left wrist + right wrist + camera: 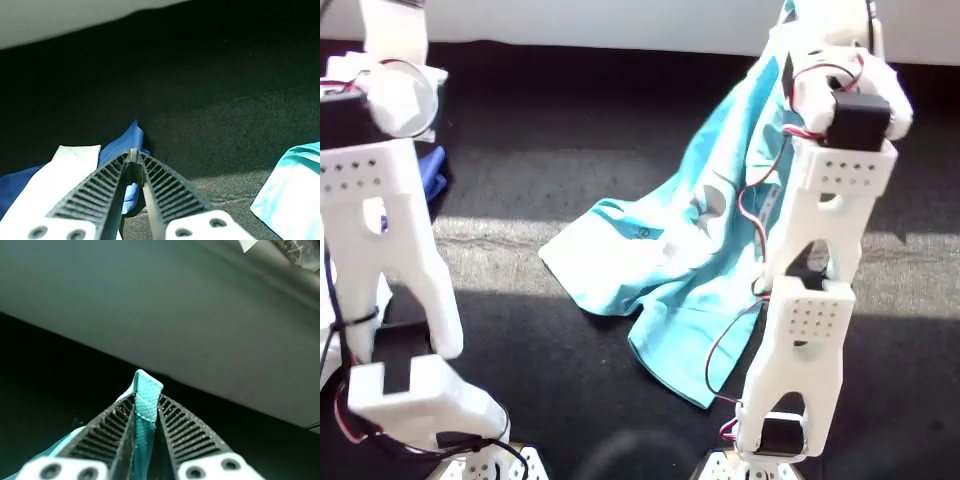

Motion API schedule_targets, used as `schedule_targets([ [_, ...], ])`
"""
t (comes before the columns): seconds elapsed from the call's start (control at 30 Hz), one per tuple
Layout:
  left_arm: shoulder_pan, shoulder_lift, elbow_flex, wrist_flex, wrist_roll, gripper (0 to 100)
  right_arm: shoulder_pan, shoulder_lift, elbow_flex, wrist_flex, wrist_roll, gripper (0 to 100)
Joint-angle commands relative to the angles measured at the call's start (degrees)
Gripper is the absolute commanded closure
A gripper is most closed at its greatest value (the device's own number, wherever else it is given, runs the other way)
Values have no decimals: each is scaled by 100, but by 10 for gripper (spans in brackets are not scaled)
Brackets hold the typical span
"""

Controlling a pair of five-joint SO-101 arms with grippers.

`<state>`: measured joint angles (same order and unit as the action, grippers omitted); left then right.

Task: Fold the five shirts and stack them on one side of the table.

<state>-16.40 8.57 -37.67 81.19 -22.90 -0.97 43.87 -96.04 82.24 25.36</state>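
- Dark tabletop (570, 120) carries everything, with a band of sunlight (490, 250) crossing it beneath the turquoise shirt (660, 250).
- Well left of the turquoise shirt, the left gripper (134, 156) hangs with its fingers together on nothing. Below it lie a blue shirt (122, 147) and a white shirt (55, 175), overlapping.
- The turquoise shirt lies rumpled on the tabletop, its far right part drawn up off it.
- At that raised end the right gripper (146, 399) has its fingers clamped on a narrow fold of the cloth.
- The step looks like lifting the shirt to lay it flat. The pinch is small, so I would draw slowly and let the lower hem drag itself smooth.
- The left gripper could take a second corner before any fold.
- The cloth drapes against the right arm's wires (750, 200) and may snag there.
- The tabletop looks felt-like and will probably grip the fabric.
- Beyond the shirt's far side stands a pale wall (175, 315).
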Motion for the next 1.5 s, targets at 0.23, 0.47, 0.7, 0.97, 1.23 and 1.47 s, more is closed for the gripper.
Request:
schedule_targets([
  [0.23, 1059, 1754, -31, -229, 1187, 894, 382, 1297, -514, 330, 18, 992],
  [0.47, 1938, 3046, -154, -193, 1222, 833, 866, 2237, -514, 1147, 18, 992],
  [0.7, 2123, 3960, -347, -149, 1222, 833, 1253, 2360, -523, 1525, 9, 989],
  [0.97, 2044, 4040, -303, 545, 1196, 991, 1385, 2352, -523, 1859, 9, 684],
  [1.23, 1376, 3969, 725, 607, 1196, 990, 1402, 1727, -514, 1859, -413, 685],
  [1.47, 681, 3266, 927, 1670, 1116, 990, 1130, 1332, -514, 1859, -580, 685],
])
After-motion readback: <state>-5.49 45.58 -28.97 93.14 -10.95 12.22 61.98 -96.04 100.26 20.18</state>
